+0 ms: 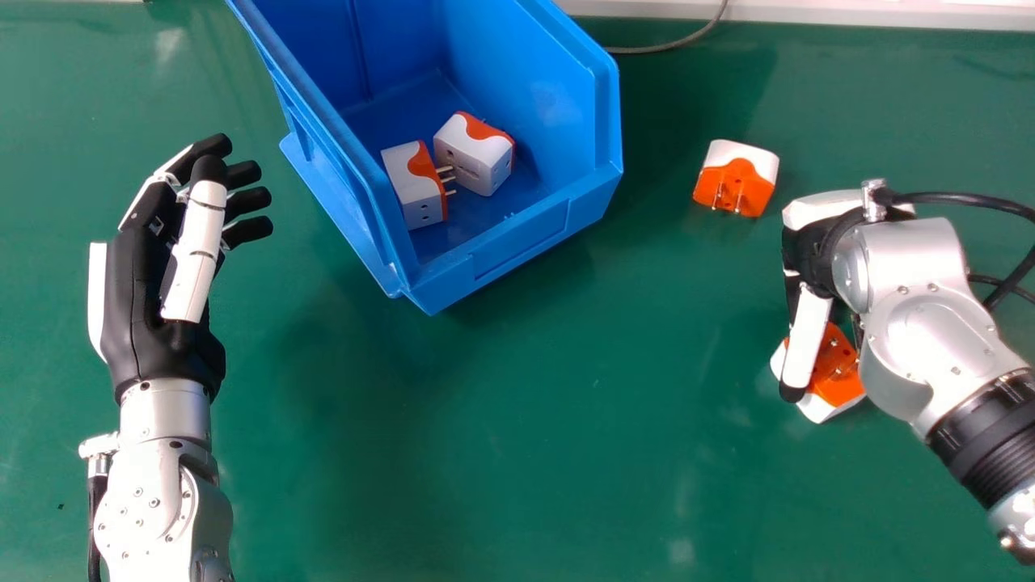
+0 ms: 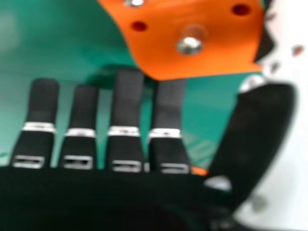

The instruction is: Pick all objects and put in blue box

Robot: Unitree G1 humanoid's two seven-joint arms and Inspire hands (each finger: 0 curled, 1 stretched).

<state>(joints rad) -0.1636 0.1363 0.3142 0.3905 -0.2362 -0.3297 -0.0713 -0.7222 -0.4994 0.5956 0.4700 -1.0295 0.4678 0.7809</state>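
Plug adapter (image 1: 841, 370): on the table, right of the head view, below centre, orange pin face up. My right hand (image 1: 807, 335) is over it, fingers straight and slightly spread, thumb apart from them; it is gripping the adapter. Expected handling: light, rigid, not fragile; smooth casing may slip. Grip the opposite white side walls, thumb against fingers, clear of the pins. Deposit in the blue box (image 1: 517, 255), upper centre. My left hand (image 1: 133, 323), at left, is relaxed.
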